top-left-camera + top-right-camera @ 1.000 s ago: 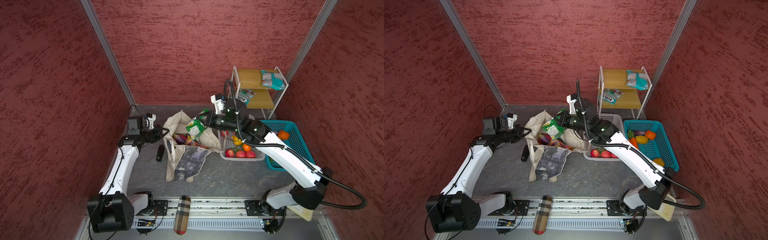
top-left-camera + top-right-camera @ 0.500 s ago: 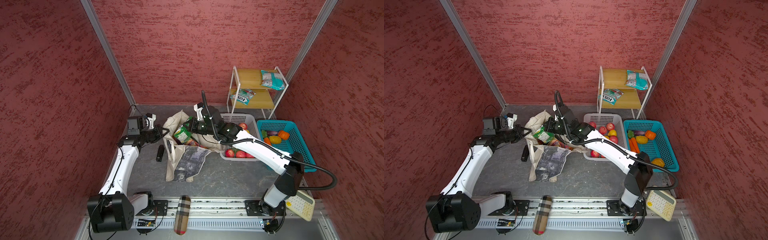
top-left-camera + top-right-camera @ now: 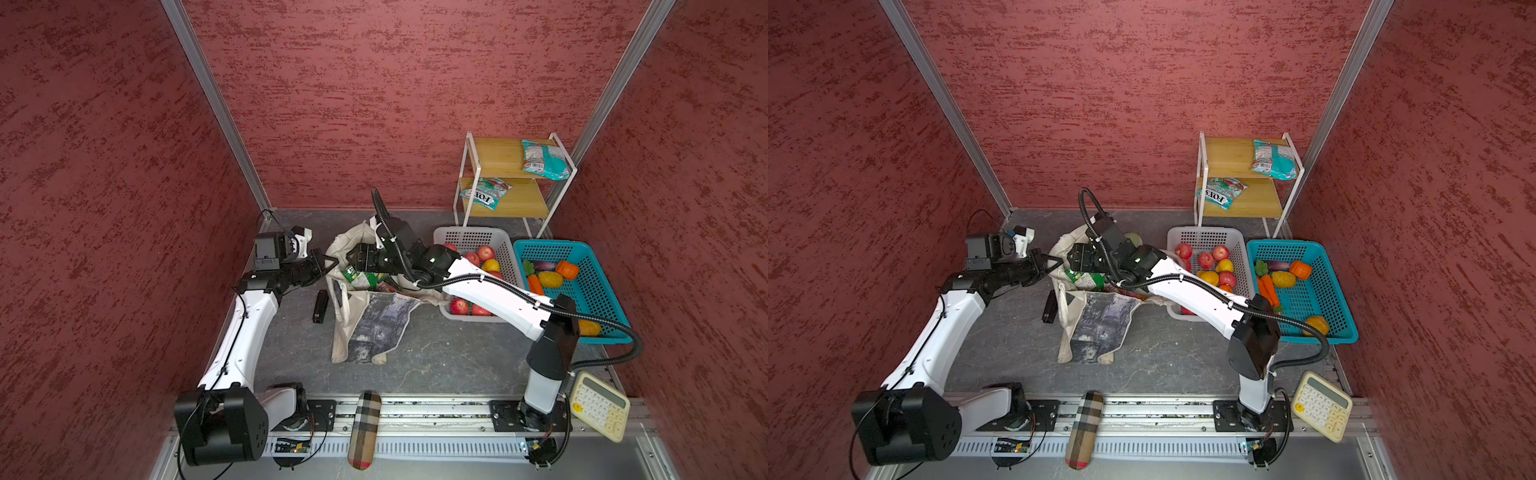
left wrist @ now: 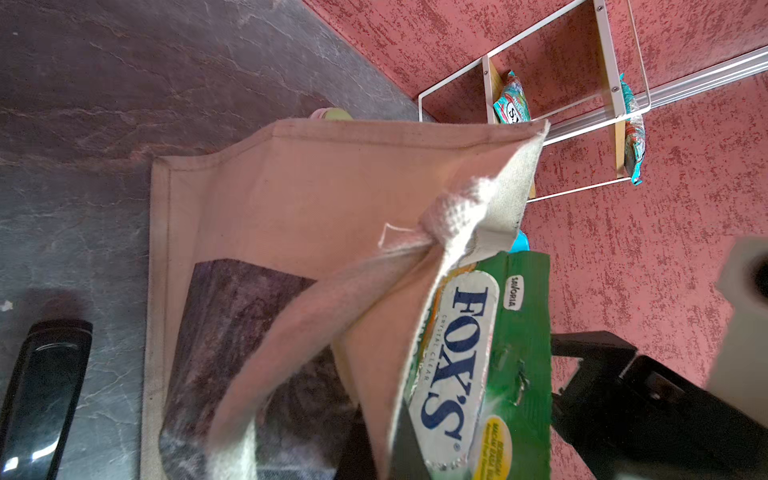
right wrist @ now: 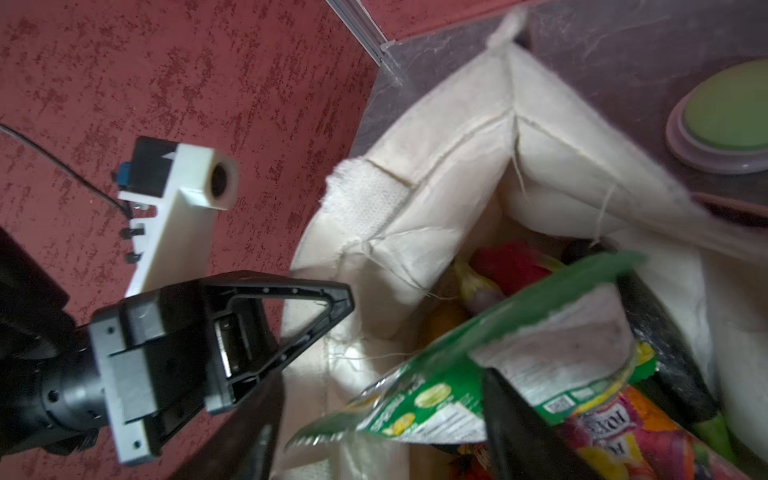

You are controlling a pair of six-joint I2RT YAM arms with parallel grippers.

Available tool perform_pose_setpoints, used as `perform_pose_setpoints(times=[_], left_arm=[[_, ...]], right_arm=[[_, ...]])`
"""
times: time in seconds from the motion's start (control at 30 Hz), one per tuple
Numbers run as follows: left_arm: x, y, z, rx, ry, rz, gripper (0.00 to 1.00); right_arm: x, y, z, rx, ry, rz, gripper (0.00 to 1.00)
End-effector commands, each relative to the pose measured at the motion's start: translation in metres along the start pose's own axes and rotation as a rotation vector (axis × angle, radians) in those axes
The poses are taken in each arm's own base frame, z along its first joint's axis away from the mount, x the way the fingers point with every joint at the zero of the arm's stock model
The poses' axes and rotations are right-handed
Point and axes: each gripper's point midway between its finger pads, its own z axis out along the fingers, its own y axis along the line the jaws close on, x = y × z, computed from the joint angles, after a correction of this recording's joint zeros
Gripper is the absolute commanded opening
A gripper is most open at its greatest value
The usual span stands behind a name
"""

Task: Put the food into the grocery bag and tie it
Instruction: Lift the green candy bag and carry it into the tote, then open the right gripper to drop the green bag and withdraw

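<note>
The grocery bag (image 3: 374, 324) lies floppy on the grey floor in the middle of both top views. Its picture side faces up and its open mouth is at the upper end. My left gripper (image 3: 329, 263) is closed tight on the left rim of the bag and holds the mouth open. In the right wrist view, its black fingers (image 5: 332, 297) press on the cream cloth.

A green FOX'S packet (image 3: 357, 277) sits in the mouth of the bag, partly inside it. My right gripper (image 3: 355, 266) is just above it, over the mouth. Its fingers stand wide apart and do not pinch the packet (image 5: 457, 374). The packet looks blurry there, and I cannot tell if it touches a finger. Deeper in the bag I see a red piece (image 5: 511, 262) and an orange FOX'S packet (image 5: 623, 436).

A small black bar (image 3: 320, 306) lies just left of the bag. To the right of the bag stands a white basket (image 3: 469, 241) with red apples (image 3: 485, 252) in it. A blue basket (image 3: 598, 291) with more toy food stands right beside it. Behind the baskets, at the upper right, is a little shelf (image 3: 498, 153) with two snack packets. At the lower right edge lies a yellow calculator (image 3: 598, 405). A checked case (image 3: 365, 430) lies at the bottom middle.
</note>
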Motion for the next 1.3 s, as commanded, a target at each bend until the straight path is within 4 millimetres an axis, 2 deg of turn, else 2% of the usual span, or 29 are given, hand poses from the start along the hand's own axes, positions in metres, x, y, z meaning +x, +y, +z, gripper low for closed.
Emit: perform_pose_setpoints(times=[0.0,0.2,0.27,0.3,0.43,0.5,0.63,0.77,0.93,1.1,1.27], left_arm=[[-0.007,0.001,-0.001,-0.001,-0.030,0.026,0.00],[-0.006,0.001,-0.001,-0.004,-0.030,0.027,0.00],[-0.006,0.001,-0.001,-0.004,-0.031,0.027,0.00],[-0.006,0.000,-0.001,-0.003,-0.031,0.028,0.00],[-0.005,0.001,0.000,-0.005,-0.029,0.027,0.00],[-0.005,0.000,0.000,-0.004,-0.027,0.028,0.00],[-0.005,0.000,0.001,-0.006,-0.025,0.028,0.00],[-0.005,0.001,0.001,-0.009,-0.023,0.026,0.00],[-0.005,0.002,0.001,-0.014,-0.025,0.028,0.00],[-0.004,0.002,0.001,-0.015,-0.025,0.028,0.00],[-0.005,0.001,0.001,-0.013,-0.025,0.030,0.00]], right_arm=[[-0.032,0.012,-0.052,0.064,-0.153,-0.090,0.99],[-0.051,-0.022,-0.119,0.202,-0.317,-0.048,0.99],[-0.048,-0.046,-0.132,0.267,-0.343,-0.018,0.99],[-0.048,-0.056,-0.148,0.282,-0.365,0.010,0.99],[-0.025,-0.113,-0.164,0.333,-0.347,0.169,0.99],[-0.009,-0.138,-0.165,0.313,-0.326,0.263,0.98],[0.021,-0.179,-0.155,0.278,-0.266,0.393,0.85],[0.041,-0.203,-0.135,0.299,-0.179,0.421,0.74],[0.061,-0.219,-0.107,0.295,-0.092,0.459,0.61],[0.063,-0.229,-0.098,0.288,-0.087,0.484,0.53],[0.068,-0.234,-0.088,0.282,-0.061,0.495,0.50]])
